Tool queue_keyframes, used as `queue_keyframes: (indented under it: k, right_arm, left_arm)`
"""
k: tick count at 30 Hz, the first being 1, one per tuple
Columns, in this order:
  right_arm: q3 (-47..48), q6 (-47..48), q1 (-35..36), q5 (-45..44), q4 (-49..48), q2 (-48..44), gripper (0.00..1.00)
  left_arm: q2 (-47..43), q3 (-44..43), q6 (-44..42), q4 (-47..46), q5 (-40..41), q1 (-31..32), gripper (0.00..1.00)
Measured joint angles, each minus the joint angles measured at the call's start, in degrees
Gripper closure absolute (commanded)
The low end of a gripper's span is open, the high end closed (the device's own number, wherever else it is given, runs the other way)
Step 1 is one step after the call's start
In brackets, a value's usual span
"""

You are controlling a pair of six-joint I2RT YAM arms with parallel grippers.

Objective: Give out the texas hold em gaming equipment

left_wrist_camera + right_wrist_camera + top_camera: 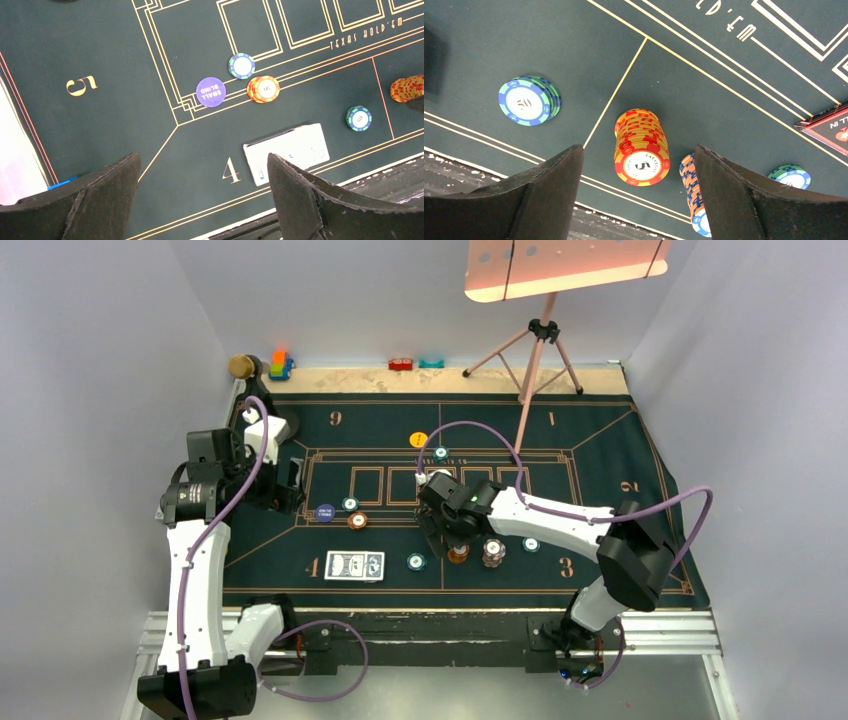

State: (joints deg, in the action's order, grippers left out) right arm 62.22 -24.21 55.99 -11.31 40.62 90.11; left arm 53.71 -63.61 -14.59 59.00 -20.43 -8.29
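Left tool [292, 486] sat at mid-left of the top view, jaws wide with nothing between them, over the green felt mat [600, 445]. Just right of it, close together: small-blind button [325, 511], teal chip [350, 504], short orange chips [357, 521]. Lower left of centre: playing cards [355, 565] face up beside the printed 4, second teal chip [416, 561] to their right. Yellow button [419, 439] lay at upper centre. Right tool [639, 148] was at centre, jaws wide, straddling the upright orange stack [642, 167] with a gap on either side, no grip. Blue-orange stack [691, 192] stood just right of that, close by the right finger.
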Motion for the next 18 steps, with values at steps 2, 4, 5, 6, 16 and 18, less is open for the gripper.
queue_keyframes:
  k: [2,4,5,6,16,18]
  right_arm:
    - [-0.5,-0.1,-0.3,0.2,-0.6,0.0,0.2]
    - [-0.9,-0.1,-0.5,0.3,-0.9,0.2,0.23]
    - [-1.0,-0.1,-0.5,0.3,-1.1,0.3,0.24]
    - [-1.1,-0.1,-0.6,0.3,-1.4,0.5,0.26]
    - [-1.9,0.0,-0.9,0.6,-2.3,2.3,0.35]
    - [-2.3,0.0,-0.9,0.7,-2.6,2.5,0.36]
  left_arm:
    - [0.0,0.0,0.0,0.0,0.0,0.0,0.0]
    - [0.0,0.0,0.0,0.0,0.0,0.0,0.0]
    - [0.0,0.0,0.0,0.0,0.0,0.0,0.0]
    - [0.0,0.0,0.0,0.0,0.0,0.0,0.0]
    - [0.0,0.0,0.0,0.0,0.0,0.0,0.0]
    - [0.0,0.0,0.0,0.0,0.1,0.0,0.0]
